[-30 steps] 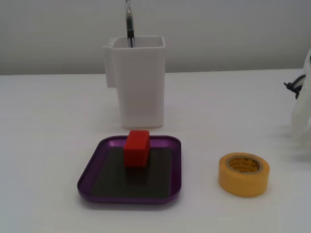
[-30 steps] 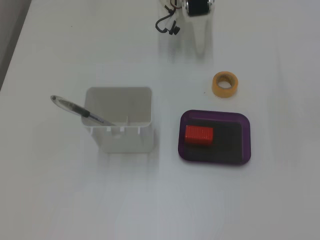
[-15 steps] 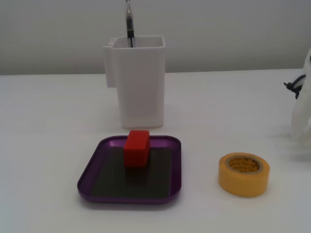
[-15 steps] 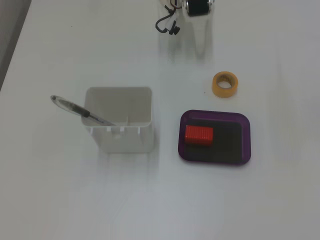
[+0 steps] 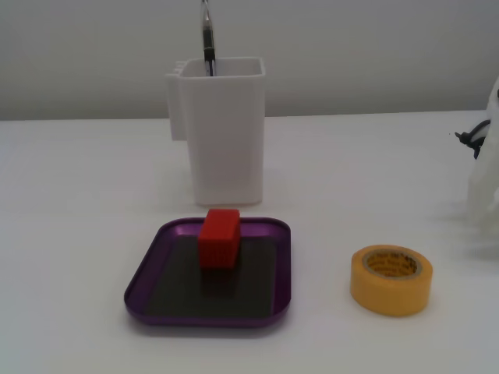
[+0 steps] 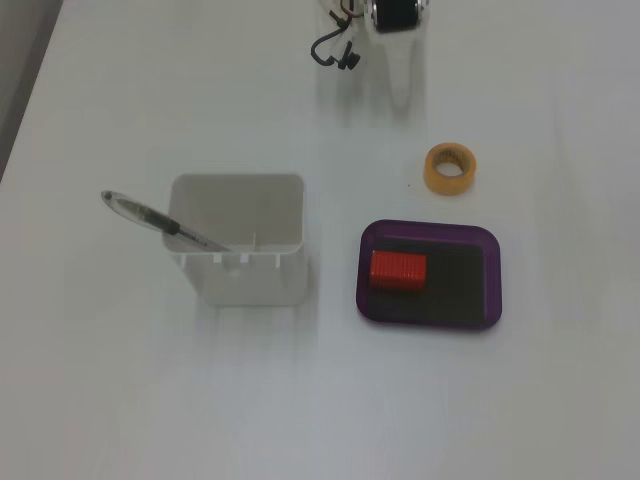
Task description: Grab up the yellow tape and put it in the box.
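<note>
Fixed views: both show the white worktop point(image 5: 78, 195); only the arm's gripper end appears, at the top edge of the downward-looking view, and white arm parts at the right edge of the front view.
Gripper state: cannot be told from either view.
Yellow tape: small roll of yellow-orange tape with a lighter core ring point(image 5: 391, 279), lying flat, hole upward, on bare worktop.
Tape position: just beside the box, apart from it, on the side nearest the gripper.
Box: shallow purple metallic square tray with rounded corners, raised rim and dark floor point(image 5: 148, 273).
Box contents: one small red cube point(image 5: 218, 238) sits toward one edge; the remaining floor is free.
Bystanders: tall white plastic container point(image 5: 224, 132) holding a pen point(image 6: 150, 215), well apart from the tape.
Step in hand, judged: reach for the tape.
Recommended grasp: descend vertically, one finger inside the core, one outside the wall.
Recommended release: place on free floor, clear of the cube.
</note>
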Robot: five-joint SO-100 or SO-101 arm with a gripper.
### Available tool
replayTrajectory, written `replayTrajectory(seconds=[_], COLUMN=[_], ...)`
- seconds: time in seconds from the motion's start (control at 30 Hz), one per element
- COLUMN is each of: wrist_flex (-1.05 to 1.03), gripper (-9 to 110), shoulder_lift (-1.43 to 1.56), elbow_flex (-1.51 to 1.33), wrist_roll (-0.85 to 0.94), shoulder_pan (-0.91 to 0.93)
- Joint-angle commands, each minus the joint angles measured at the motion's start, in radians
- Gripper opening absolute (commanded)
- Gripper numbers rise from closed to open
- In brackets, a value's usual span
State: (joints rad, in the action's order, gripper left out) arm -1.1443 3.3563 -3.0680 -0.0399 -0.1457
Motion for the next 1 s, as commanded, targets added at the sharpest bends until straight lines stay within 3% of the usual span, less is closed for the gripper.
replayTrajectory(seconds=[0.0, 0.33, 0.63, 0.77, 0.97], wrist_flex=[-0.005, 0.006, 0.012, 0.066, 0.054], gripper=[-1, -1, 0, 0, 0], shoulder_lift=[0.074, 0.067, 0.025, -0.172, -0.723], elbow_flex=[-0.002, 0.015, 0.229, 0.391, 0.724], wrist_roll=[0.008, -0.002, 0.005, 0.006, 0.006], shoulder_pan=[0.005, 0.005, 0.060, 0.118, 0.115])
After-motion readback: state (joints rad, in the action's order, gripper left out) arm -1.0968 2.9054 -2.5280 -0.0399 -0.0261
